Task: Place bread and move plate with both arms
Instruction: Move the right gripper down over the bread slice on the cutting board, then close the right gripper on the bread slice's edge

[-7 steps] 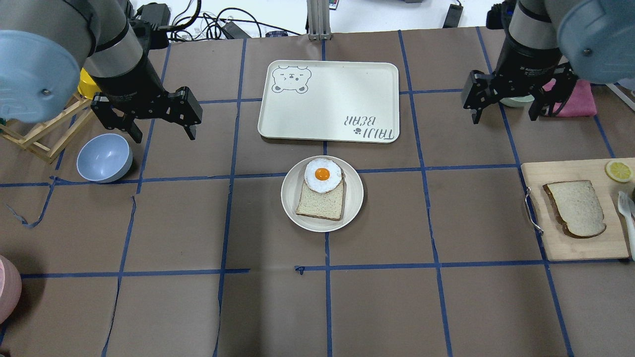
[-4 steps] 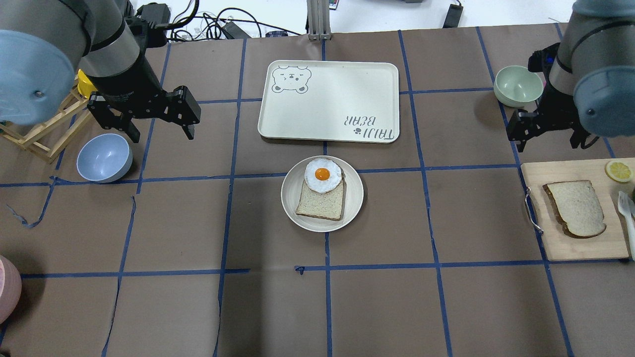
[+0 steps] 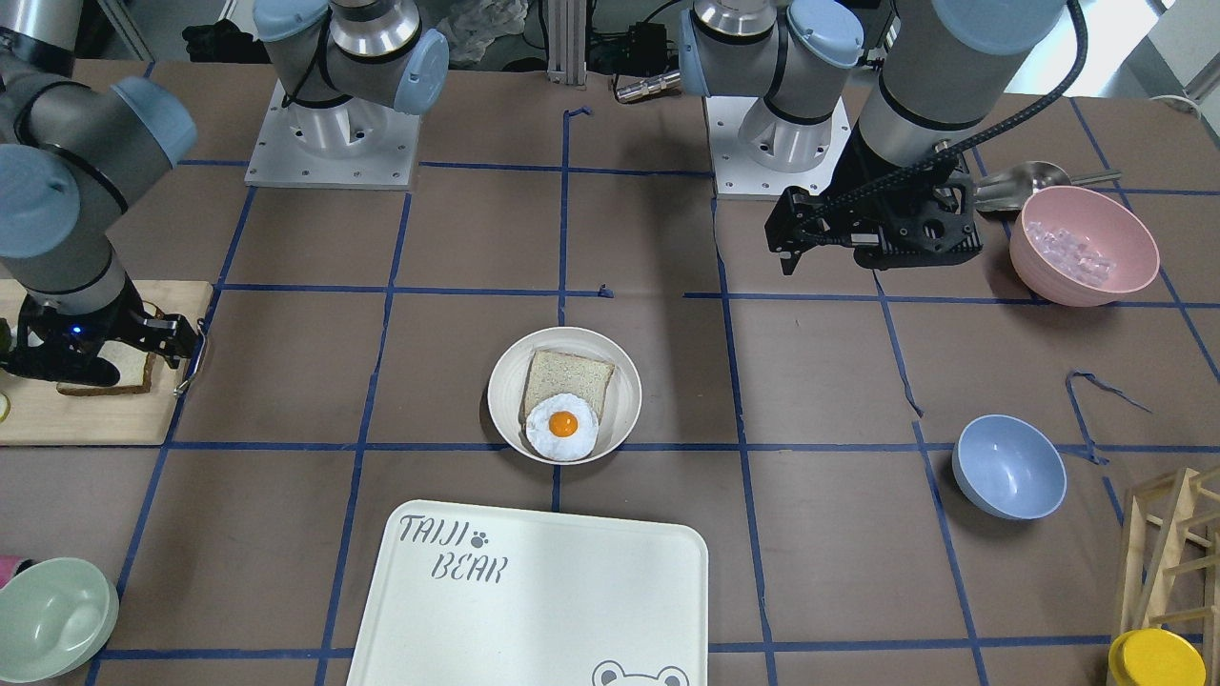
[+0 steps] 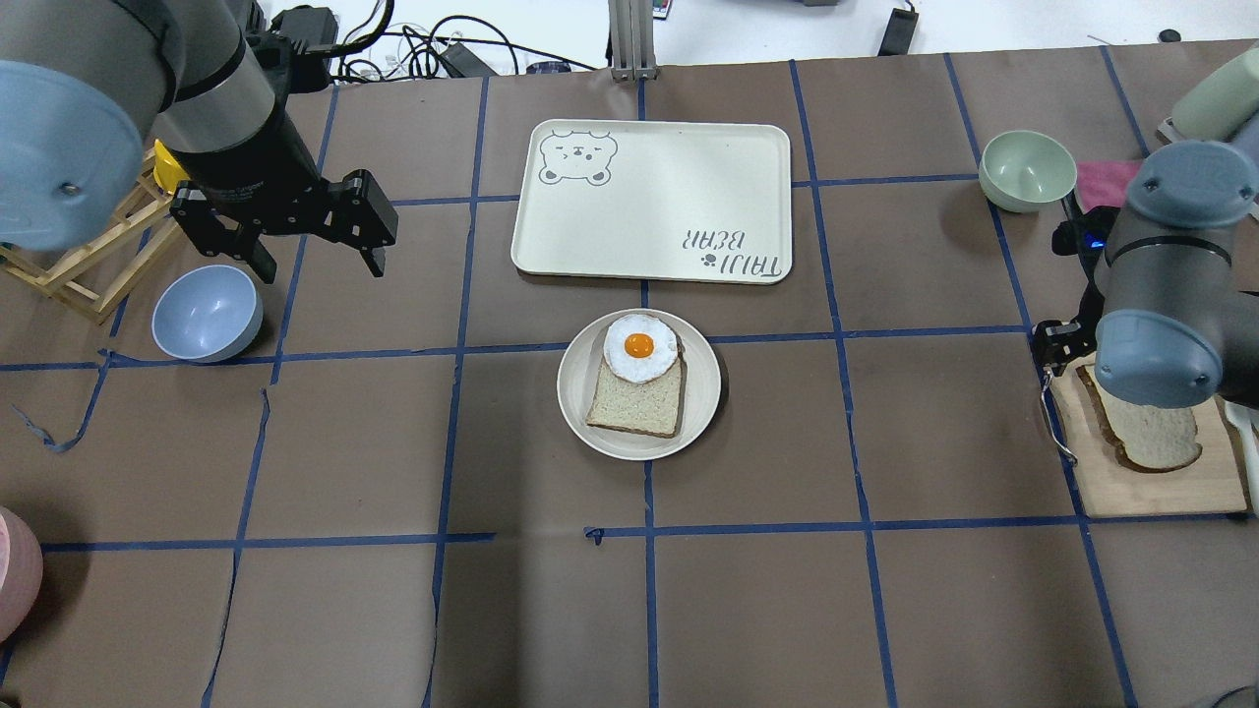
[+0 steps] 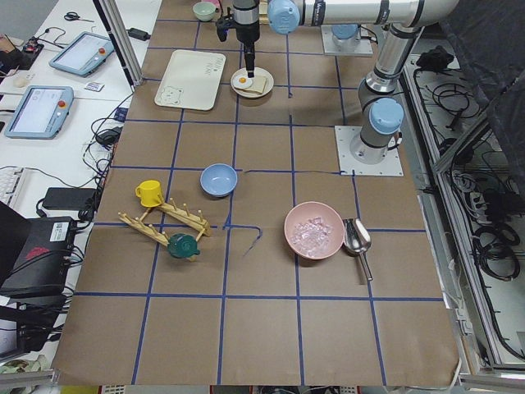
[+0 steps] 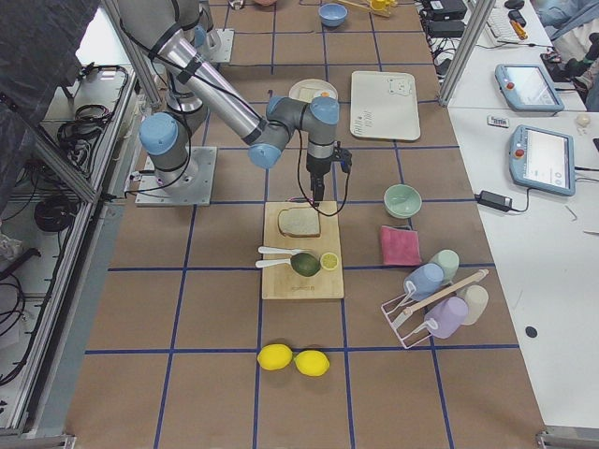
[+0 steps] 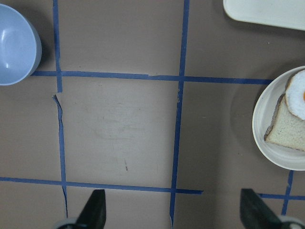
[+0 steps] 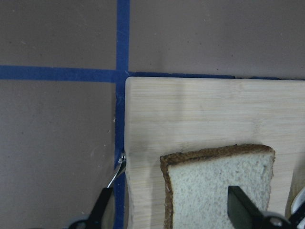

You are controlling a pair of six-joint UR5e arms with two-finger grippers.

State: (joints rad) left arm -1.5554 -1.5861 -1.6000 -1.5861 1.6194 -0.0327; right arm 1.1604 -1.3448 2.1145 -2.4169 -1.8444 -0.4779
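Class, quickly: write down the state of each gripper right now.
Left gripper: open, holding nothing.
Right gripper: open over the bread, holding nothing.

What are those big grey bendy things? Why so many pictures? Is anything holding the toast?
Those are two robot arms, each ending in a black two-finger pincer called a gripper. Cameras watch from above, across the table, both table ends and each wrist. On the brown table sit a round cream plate carrying a small bread slice and a fried egg, a white rectangular bear tray, and a blue bowl. The dark-crusted bread slice lies on a wooden board. Nothing is held: the right gripper hangs open over that bread, the left gripper open above the table, away from the plate.
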